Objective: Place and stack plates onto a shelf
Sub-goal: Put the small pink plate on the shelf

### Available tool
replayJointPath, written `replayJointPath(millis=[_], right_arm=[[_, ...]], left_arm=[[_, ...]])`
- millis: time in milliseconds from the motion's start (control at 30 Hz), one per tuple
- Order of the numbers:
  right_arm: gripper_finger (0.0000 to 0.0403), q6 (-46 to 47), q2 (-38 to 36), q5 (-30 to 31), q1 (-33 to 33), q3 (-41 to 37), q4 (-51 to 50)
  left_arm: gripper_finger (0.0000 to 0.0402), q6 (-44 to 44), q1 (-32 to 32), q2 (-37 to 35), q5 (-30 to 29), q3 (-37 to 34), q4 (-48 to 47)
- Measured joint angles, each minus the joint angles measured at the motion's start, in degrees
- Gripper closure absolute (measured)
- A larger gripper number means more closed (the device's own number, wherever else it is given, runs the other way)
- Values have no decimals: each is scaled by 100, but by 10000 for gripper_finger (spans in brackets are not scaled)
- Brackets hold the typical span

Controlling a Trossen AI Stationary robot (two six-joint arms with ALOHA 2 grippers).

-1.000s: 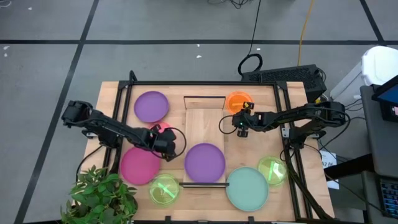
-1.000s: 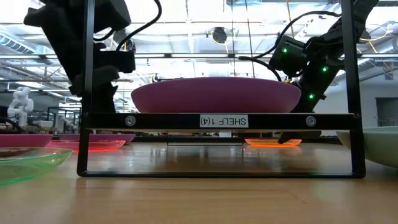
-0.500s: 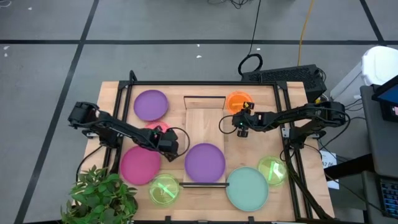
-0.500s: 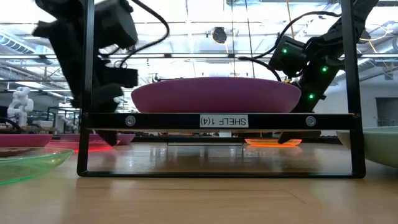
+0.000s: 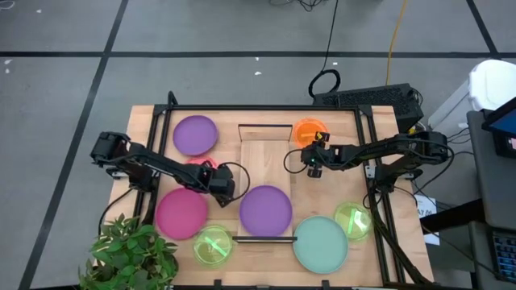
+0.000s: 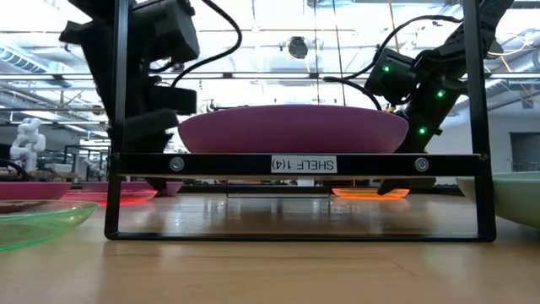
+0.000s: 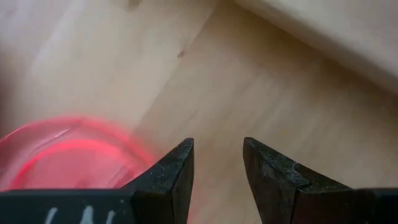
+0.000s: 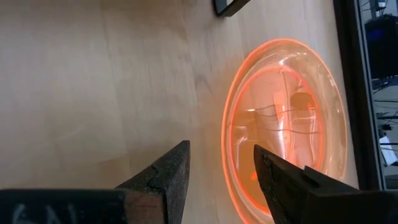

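A purple plate lies flat on the near half of the light-wood shelf; in the low view the purple plate rests above the shelf's front lip. My left gripper hangs open just left of the shelf, beside the small pink-red plate, with bare table wood between its fingers. My right gripper stands open right of the shelf, over the near rim of the orange plate, which lies flat on the table.
On the table lie a second purple plate at the far left, a magenta plate, two neon green plates and a pale teal plate. A potted plant stands at the near left corner.
My left arm has swung a little toward the shelf and the table's right, its gripper tipping further down beside the pink-red plate. That plate has slid a little to the left; the other plates have not moved.
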Motion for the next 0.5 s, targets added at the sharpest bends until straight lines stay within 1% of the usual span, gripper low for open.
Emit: replayJointPath(millis=[33, 300, 500], right_arm=[[243, 0, 0, 0, 0, 0, -6], [243, 73, 0, -1, 2, 0, 0], [243, 90, 0, -13, 4, 0, -17]], left_arm=[[256, -66, -17, -12, -51, 22, -182], [256, -537, -5, 13, -212, 7, -680], [256, -689, -5, 15, -212, 7, -692]])
